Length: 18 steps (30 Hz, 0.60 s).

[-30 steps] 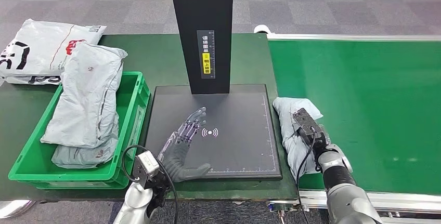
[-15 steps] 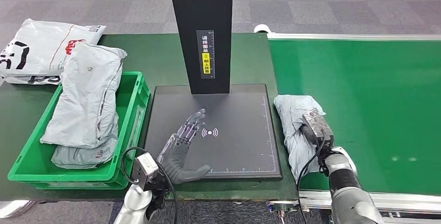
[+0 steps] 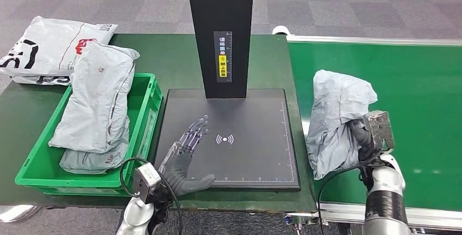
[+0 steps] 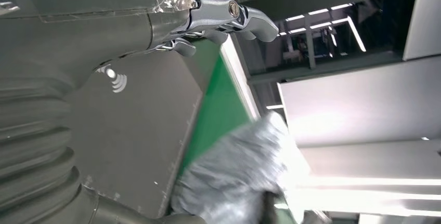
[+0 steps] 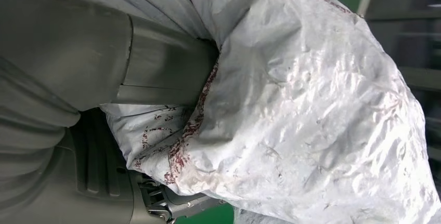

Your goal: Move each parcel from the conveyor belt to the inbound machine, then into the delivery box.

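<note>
Your right hand (image 3: 360, 139) has its fingers (image 5: 171, 206) wrapped into a crumpled grey parcel (image 3: 336, 120), with the thick thumb (image 5: 161, 76) pressed into a fold of the plastic; the wrist view shows red print on the bag beside the thumb. The parcel hangs from that grip, raised over the near edge of the green conveyor belt (image 3: 414, 98), just beside the right side of the inbound machine's black plate (image 3: 250, 158).

Your left hand (image 3: 185, 156) holds nothing. Its fingers (image 4: 244, 16) are stretched out straight and slightly apart, lying over the left part of the black plate, pointing toward the foot of the black column, with the thumb spread sideways near the plate's front edge.

Behind the plate stands the black scanner column (image 3: 219, 28) with a yellow label. To your left, the green delivery box (image 3: 140, 137) on the dark green worktop (image 3: 163, 55) carries grey parcels (image 3: 98, 104) stacked inside it, the top one jutting over the far rim. A white parcel (image 3: 52, 47) with red and black print lies on the worktop behind the box.
</note>
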Each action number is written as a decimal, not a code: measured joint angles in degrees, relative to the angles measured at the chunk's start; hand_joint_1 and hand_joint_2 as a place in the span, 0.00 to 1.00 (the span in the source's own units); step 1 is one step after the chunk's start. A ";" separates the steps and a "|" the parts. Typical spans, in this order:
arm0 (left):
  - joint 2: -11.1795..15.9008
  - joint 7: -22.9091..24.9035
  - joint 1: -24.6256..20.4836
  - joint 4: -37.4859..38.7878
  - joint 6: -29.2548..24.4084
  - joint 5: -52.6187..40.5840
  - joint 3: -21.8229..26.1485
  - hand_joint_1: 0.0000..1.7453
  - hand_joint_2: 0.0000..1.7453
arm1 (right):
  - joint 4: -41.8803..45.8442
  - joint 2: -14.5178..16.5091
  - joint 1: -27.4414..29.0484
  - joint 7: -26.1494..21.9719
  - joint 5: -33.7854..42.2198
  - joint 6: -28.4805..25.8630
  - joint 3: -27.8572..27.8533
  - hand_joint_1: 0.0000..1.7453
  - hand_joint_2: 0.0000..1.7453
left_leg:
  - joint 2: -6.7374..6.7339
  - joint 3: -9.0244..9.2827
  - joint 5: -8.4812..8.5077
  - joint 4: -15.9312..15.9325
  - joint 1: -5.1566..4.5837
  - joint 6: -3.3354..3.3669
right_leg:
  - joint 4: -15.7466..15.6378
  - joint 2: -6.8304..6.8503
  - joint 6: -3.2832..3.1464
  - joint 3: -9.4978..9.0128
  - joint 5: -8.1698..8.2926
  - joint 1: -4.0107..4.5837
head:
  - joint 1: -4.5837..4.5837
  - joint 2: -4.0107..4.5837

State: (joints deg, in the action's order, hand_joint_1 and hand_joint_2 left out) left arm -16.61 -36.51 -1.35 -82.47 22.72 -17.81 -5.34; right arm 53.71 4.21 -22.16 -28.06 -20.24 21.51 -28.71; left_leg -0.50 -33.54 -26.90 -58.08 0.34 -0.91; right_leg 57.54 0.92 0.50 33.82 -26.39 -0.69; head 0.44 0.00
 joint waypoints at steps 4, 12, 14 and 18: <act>0.00 0.84 0.24 -0.52 -0.45 -0.30 0.37 0.00 1.00 | 9.91 0.84 4.58 0.53 1.81 0.81 0.03 1.00 1.00 | 0.03 -0.03 -0.02 0.00 -0.03 0.02 | -0.01 0.01 0.03 0.01 -0.03 -0.03 | 0.00 0.00; 0.00 1.61 0.29 -0.79 -0.99 -0.37 0.43 0.00 1.00 | 23.24 2.18 10.07 -0.77 4.72 1.55 -0.45 1.00 1.00 | 0.05 -0.02 -0.01 0.00 -0.05 0.02 | 0.00 0.04 0.03 0.00 -0.04 -0.06 | 0.00 0.00; -0.01 1.84 0.27 -0.91 -0.99 -0.38 0.44 0.00 1.00 | 26.65 2.96 10.75 -0.18 2.59 1.40 -0.57 1.00 1.00 | -0.02 -0.01 -0.01 0.00 -0.04 0.02 | 0.00 0.01 0.03 0.00 -0.04 -0.05 | 0.00 0.00; -0.07 2.41 0.12 -0.71 -0.99 -0.37 0.44 0.00 1.00 | 29.62 5.28 10.30 2.29 -4.47 -1.07 1.87 1.00 1.00 | -0.12 0.03 0.00 0.02 -0.04 0.01 | 0.01 -0.08 0.02 0.01 -0.04 -0.04 | 0.00 0.00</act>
State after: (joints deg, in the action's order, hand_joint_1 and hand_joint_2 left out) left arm -16.68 -34.10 -1.23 -83.18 21.73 -18.18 -4.90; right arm 83.34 9.49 -11.86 -25.77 -24.71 20.44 -26.84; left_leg -0.62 -33.51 -26.90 -58.06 0.31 -0.90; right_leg 57.55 0.84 0.52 33.83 -26.42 -0.73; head 0.44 0.00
